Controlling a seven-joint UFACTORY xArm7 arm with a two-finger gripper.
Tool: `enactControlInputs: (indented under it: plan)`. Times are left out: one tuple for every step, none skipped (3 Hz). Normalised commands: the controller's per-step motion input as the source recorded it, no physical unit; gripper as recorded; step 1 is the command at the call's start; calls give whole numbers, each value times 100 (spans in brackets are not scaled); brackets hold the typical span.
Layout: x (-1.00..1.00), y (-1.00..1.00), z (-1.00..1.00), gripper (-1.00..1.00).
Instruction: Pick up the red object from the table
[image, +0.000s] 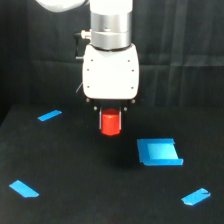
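Note:
The red object (110, 123) is a short red-orange block held between the dark fingers of my gripper (110, 119). It hangs clear above the black table (75, 165), with a faint shadow below it. The gripper's white body is directly over the block and points straight down. The fingers are visible on either side of the block.
A blue square patch (159, 152) lies on the table just to the exterior view's right of the block. Blue tape strips lie at the far left (49, 115), near left (24, 189) and near right (195, 197). A black curtain backs the scene.

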Motion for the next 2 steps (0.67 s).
enactControlInputs:
  plan:
    - [-3, 21, 30, -93]
    - [-2, 6, 13, -100]
